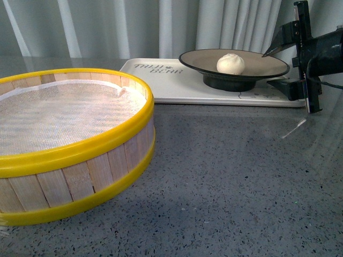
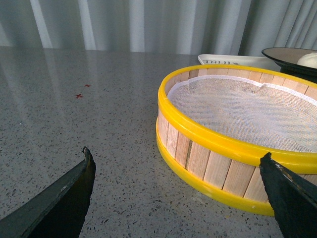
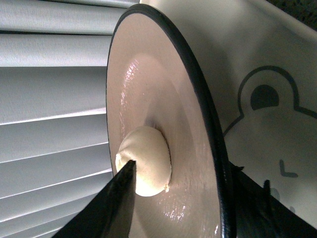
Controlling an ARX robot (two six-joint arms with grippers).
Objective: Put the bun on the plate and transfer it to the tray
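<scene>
Nearest the front camera, a round wooden steamer basket with yellow hoops is sitting on the speckled grey table, lined with a white mesh cloth and holding nothing else. In the left wrist view the left gripper is hovering low over the table just in front of that basket, its two dark fingers spread wide apart with only bare tabletop and the basket's side showing between them; it is gripping nothing. Two small red marks are showing on the table further off in that view.

Beyond the basket, the cream-white tray is lying flat toward the far edge of the table, its grey lettering facing the camera. The plate is standing on the right part of the tray, and the bun is sitting near the middle of the plate.

The right gripper is at the plate's right edge, turned so one finger is above the rim and the other below it. The jaws are standing apart with the black rim lying between them. In the right wrist view the upper finger is reaching in over the beige inside, its tip just beside the bun; whether either finger is touching the plate cannot be told. The bear drawing is showing on the tray beneath. Pale pleated curtains are hanging behind everything.
</scene>
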